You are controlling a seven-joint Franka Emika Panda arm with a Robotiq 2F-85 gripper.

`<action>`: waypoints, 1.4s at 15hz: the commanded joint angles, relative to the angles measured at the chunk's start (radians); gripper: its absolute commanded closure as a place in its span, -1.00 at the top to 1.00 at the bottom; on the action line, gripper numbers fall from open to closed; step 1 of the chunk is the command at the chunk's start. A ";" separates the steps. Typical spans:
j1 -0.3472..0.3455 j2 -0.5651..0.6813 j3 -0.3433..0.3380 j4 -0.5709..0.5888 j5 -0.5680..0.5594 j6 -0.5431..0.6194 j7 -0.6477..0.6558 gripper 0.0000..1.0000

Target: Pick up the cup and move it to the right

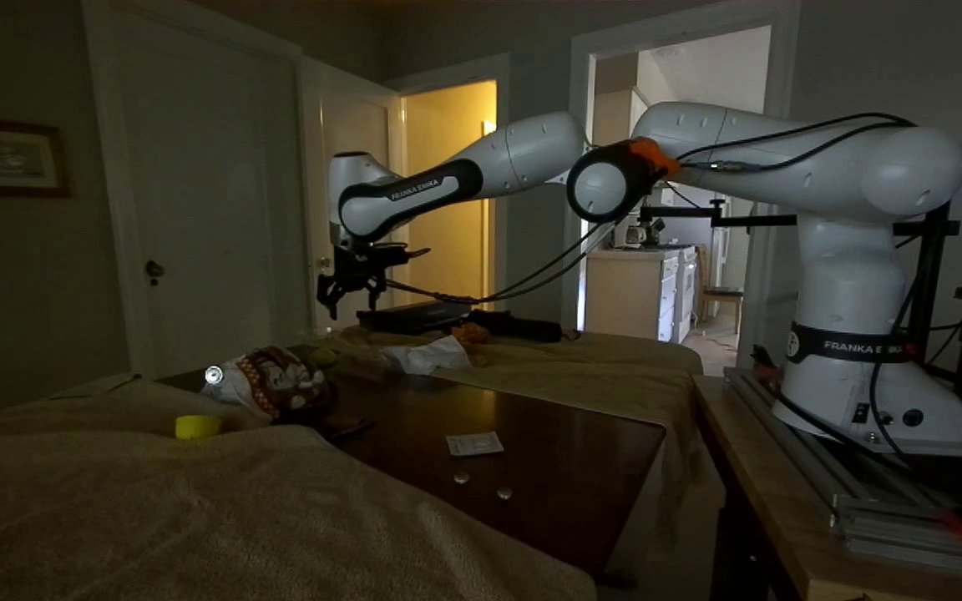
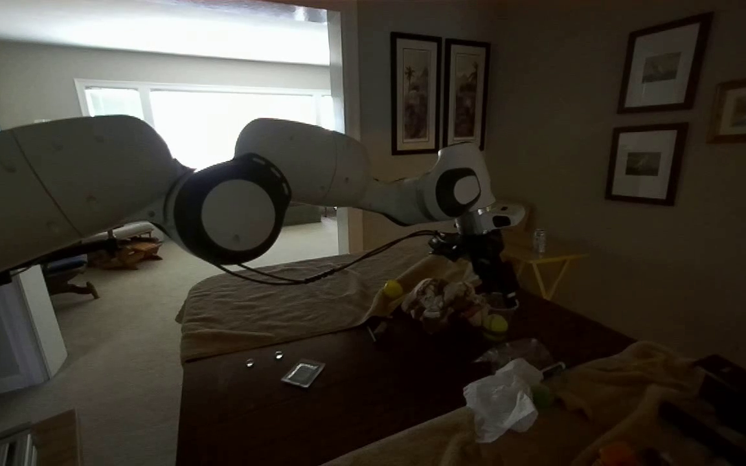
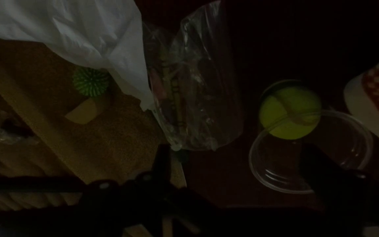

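A clear, round plastic cup (image 3: 280, 163) stands on the dark table in the wrist view, its rim overlapping a yellow-green ball (image 3: 288, 115). The cup also shows faintly in an exterior view (image 2: 501, 304) beside the gripper's fingertips. I cannot make it out in an exterior view where a printed bag (image 1: 281, 384) stands in front. My gripper (image 3: 237, 149) is open and empty, pointing down. In the wrist view its right finger overlaps the cup and its left finger lies well to the left. An exterior view shows the gripper (image 1: 352, 309) in the air above the table.
A white plastic bag (image 3: 104, 36) and a clear bag (image 3: 196, 98) lie left of the cup. A spiky green ball (image 3: 91, 81) lies on the cloth. A yellow rounded thing (image 1: 197, 427) sits on a towel. A small packet (image 1: 474, 444) lies on the table.
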 commanded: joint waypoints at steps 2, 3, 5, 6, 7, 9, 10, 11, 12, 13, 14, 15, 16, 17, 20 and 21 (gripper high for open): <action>-0.013 -0.004 0.003 -0.013 0.004 0.028 -0.003 1.00; -0.018 -0.004 0.011 -0.016 0.009 0.034 -0.016 1.00; -0.027 0.001 0.019 -0.018 0.015 0.055 -0.016 1.00; -0.030 0.003 0.025 -0.021 0.017 0.064 -0.021 1.00; -0.035 0.005 0.033 -0.022 0.019 0.069 -0.031 1.00; -0.040 0.012 0.049 -0.024 0.019 0.078 -0.057 1.00; -0.043 0.014 0.059 -0.024 0.020 0.078 -0.071 1.00; -0.044 0.018 0.065 -0.024 0.018 0.077 -0.082 1.00; -0.045 0.021 0.072 -0.025 0.017 0.074 -0.092 1.00; -0.045 0.024 0.076 -0.024 0.015 0.074 -0.099 1.00; -0.045 0.028 0.080 -0.023 0.013 0.073 -0.106 1.00; -0.044 0.030 0.081 -0.021 0.011 0.071 -0.108 1.00; -0.044 0.032 0.082 -0.021 0.010 0.069 -0.109 1.00; -0.043 0.032 0.083 -0.020 0.009 0.067 -0.111 1.00; -0.043 0.034 0.082 -0.020 0.007 0.063 -0.111 1.00; -0.042 0.034 0.080 -0.020 0.006 0.061 -0.107 1.00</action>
